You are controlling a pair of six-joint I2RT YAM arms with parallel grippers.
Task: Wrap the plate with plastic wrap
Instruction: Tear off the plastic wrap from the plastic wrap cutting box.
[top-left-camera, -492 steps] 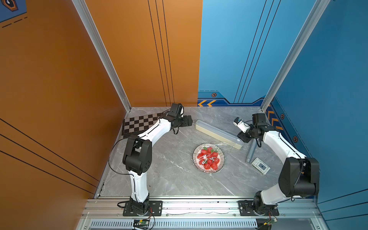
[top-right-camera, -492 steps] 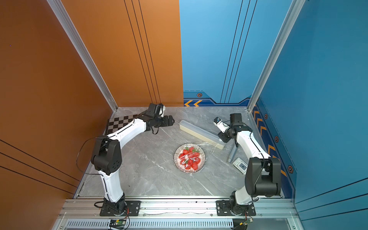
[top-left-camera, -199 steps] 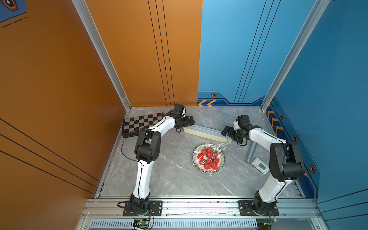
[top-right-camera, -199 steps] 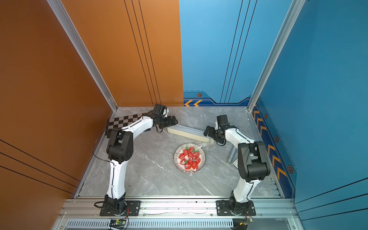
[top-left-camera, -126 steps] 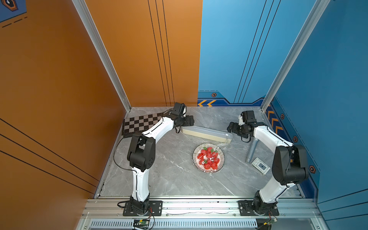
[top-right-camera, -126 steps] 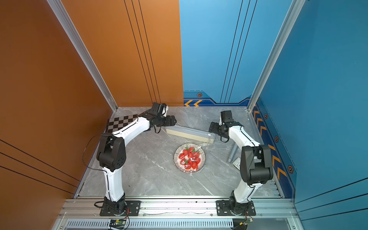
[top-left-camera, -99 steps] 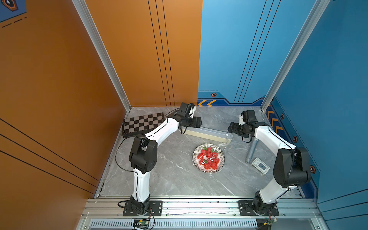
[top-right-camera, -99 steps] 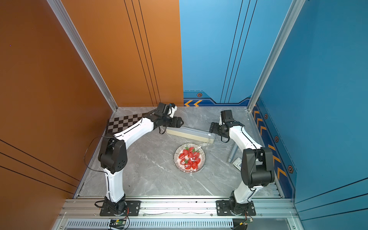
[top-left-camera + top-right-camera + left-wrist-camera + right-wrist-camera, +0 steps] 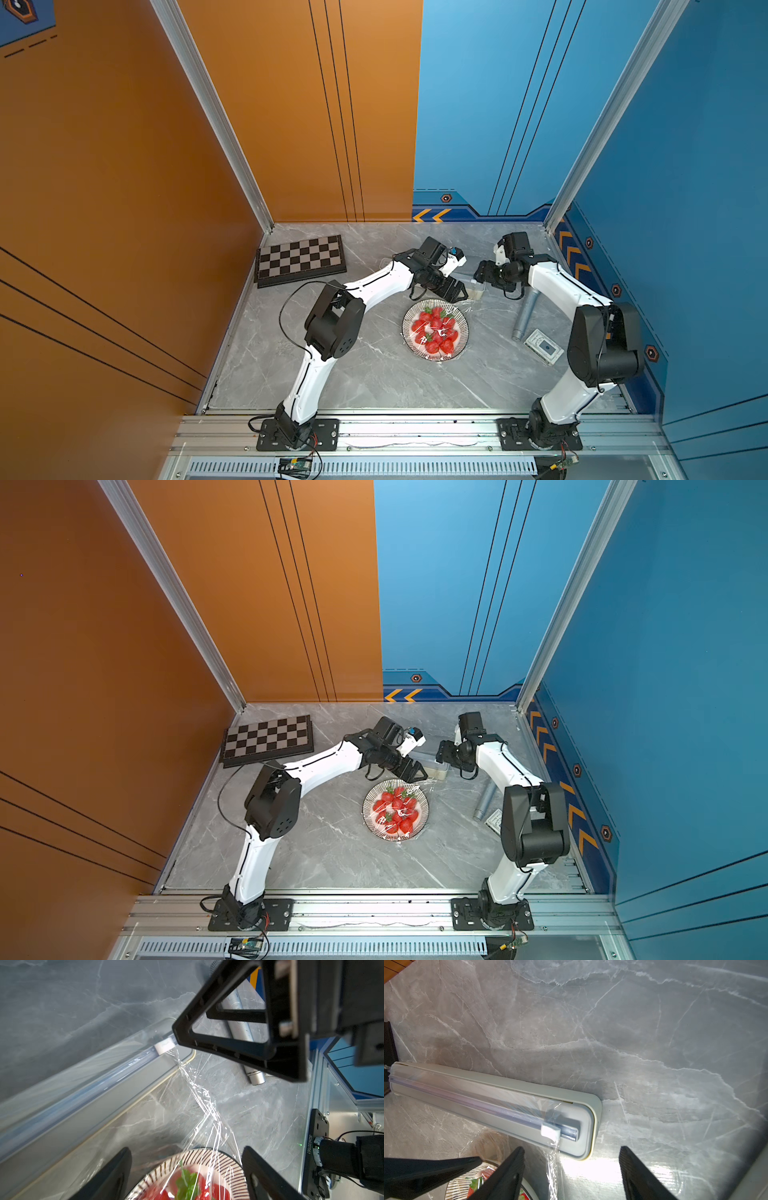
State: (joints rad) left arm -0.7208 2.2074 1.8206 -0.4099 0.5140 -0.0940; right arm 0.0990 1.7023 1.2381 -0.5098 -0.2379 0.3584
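Over the last second the left end effector (image 9: 457, 291) has run along the long cream-white dispenser box with a clear lid (image 9: 488, 1093), from its 9 o'clock end to its 3 o'clock end. It now hangs open and empty at the 1 o'clock edge of the round white plate with a black-striped rim (image 9: 408, 337). The right end effector (image 9: 478, 275), also open, waits just beyond the box end. The plate sits mid-way on the grey marble counter (image 9: 365, 374), its red strawberries (image 9: 434, 332) under thin glossy transparent plastic wrap (image 9: 204, 1095). The plastic wrap trails as a twisted strand to the small white slider (image 9: 550, 1131) near the track's end. The cut looks nearly made; freeing that strand and tucking the edges likely remain.
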